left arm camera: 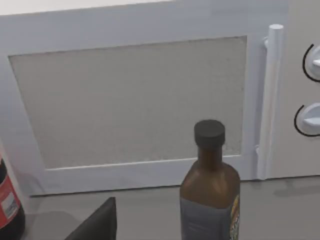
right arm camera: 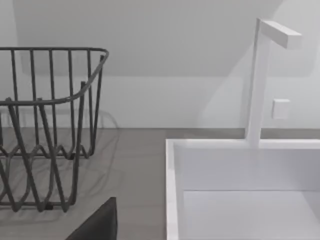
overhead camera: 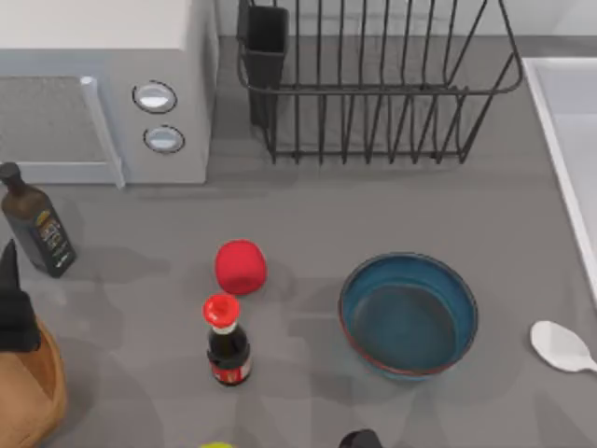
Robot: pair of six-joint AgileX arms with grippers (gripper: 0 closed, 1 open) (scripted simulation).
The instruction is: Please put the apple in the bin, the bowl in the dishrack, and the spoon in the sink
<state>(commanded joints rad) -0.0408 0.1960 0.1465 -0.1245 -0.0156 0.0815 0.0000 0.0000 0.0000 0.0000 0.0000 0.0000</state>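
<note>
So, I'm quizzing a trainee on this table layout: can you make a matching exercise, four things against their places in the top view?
Things:
1. apple
2. bowl
3. spoon
4. dishrack

Places:
A. far right edge, beside the sink
B. at the back, right of the microwave
C. just behind the red-capped sauce bottle
D. in front of the dishrack, between apple and spoon

Pairs: 1-C, 2-D, 3-A, 4-B
</note>
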